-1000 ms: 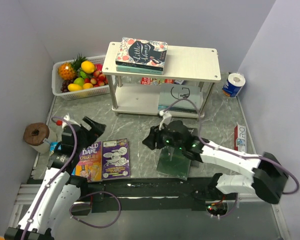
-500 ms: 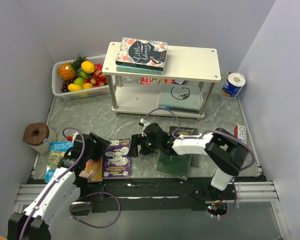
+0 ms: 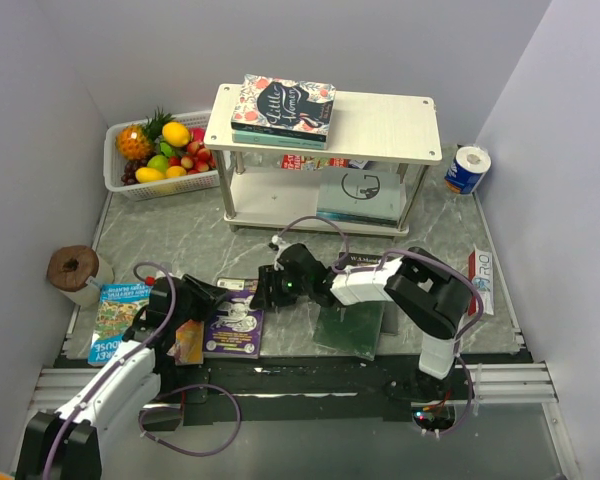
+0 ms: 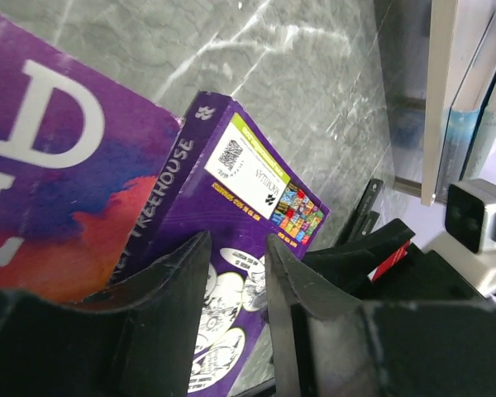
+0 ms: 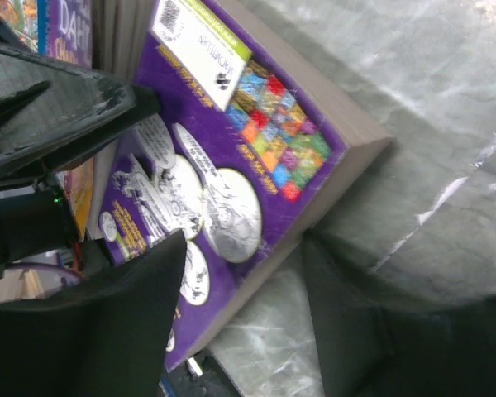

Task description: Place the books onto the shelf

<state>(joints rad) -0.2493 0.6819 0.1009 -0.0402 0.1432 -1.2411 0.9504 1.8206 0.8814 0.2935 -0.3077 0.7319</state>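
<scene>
A grey marbled desk point(image 3: 180, 240) carries everything; at its far side stands the two-tier shelf of pale whitewashed boards on slim metal legs point(image 3: 390, 125), with a dark floral-covered paperback point(image 3: 285, 103) lying flat on the left of its top board over a teal book point(image 3: 280, 138), and a pale grey-green book with a dark circle point(image 3: 360, 190) lying on its lower board; left of the shelf sits a white plastic basket point(image 3: 175, 187) heaped with toy fruit. On the near half of the desk the other books lie flat: a dark green one point(image 3: 355, 325) under the right arm's forearm, a purple cartoon-covered paperback point(image 3: 235, 320) near the middle, an orange Roald Dahl paperback point(image 3: 188, 340) touching its left edge, and a blue children's book point(image 3: 115, 320) further left. Both arms reach low over the purple book from opposite sides; the right claw point(image 3: 265, 292) hangs over that book's far right corner with its jaws wide apart and nothing between them; the left claw point(image 3: 212, 295) sits at the seam between the orange and purple covers, jaws apart by a narrow gap with purple cover showing through, and I cannot tell whether they touch the book. A narrow white-and-red carton point(image 3: 480, 270) lies at the right edge; a brown roll point(image 3: 75, 268) stands at the left; a blue-wrapped paper roll point(image 3: 468, 168) sits beside the shelf.
</scene>
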